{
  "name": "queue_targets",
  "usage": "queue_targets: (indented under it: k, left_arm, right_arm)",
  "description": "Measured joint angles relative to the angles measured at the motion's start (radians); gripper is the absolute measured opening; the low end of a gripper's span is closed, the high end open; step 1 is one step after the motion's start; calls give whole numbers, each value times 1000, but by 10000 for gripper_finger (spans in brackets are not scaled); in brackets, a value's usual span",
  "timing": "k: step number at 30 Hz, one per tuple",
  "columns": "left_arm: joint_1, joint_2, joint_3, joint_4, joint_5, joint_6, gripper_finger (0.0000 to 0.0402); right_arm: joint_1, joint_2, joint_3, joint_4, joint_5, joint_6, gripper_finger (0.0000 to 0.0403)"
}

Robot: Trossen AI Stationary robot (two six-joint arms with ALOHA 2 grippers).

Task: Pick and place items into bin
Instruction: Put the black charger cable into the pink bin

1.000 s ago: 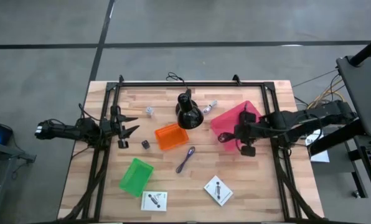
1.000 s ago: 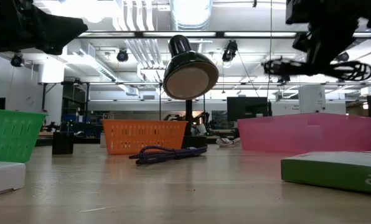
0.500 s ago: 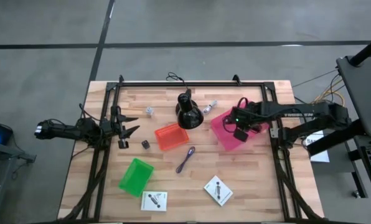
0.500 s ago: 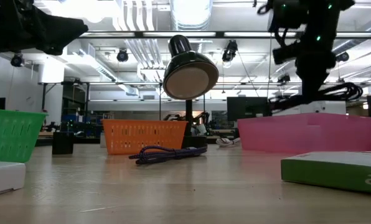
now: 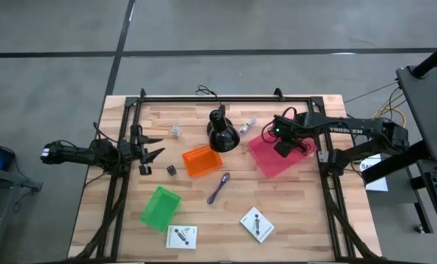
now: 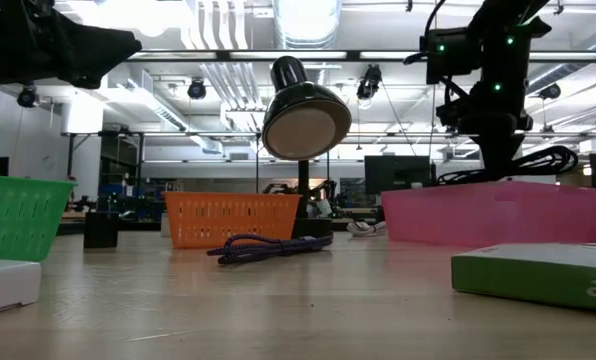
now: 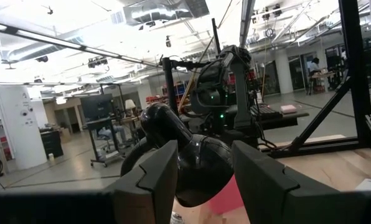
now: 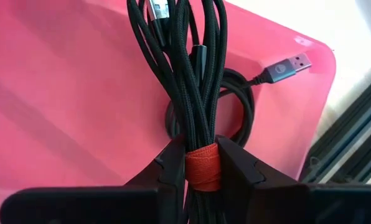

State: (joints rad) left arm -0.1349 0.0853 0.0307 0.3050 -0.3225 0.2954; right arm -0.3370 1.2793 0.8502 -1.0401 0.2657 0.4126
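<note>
From above, the right hand (image 5: 284, 139) hangs over the pink bin (image 5: 266, 156) by the tabletop's right edge; the left hand (image 5: 147, 144) waits at the left edge, far from it.

At table level, the cable's loops trail onto the bin's rim.

The right wrist shows the fingers closed on a black coiled cable (image 8: 195, 93) at its red strap (image 8: 201, 167) — long axis roughly level over the bin; no readable writing.

The left wrist shows open fingers — holding nothing.

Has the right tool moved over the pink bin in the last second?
Yes. The right tool, gripping the black cable, moved from the pink bin's front edge toward the table's far side.
</note>
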Motion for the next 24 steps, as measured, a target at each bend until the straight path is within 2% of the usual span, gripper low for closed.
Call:
queue_targets:
  k: [6, 16, 24]
  left_arm:
    - [0, 0, 0, 0, 0, 0, 137]
    - [0, 0, 0, 0, 0, 0, 137]
    - [0, 0, -1, -1, 0, 1, 137]
  right_arm:
    - [0, 17, -6, 7, -58, -26, 56]
    - [0, 100, -32, 96, -68, -114, 57]
    - [0, 141, -41, 97, -89, -142, 60]
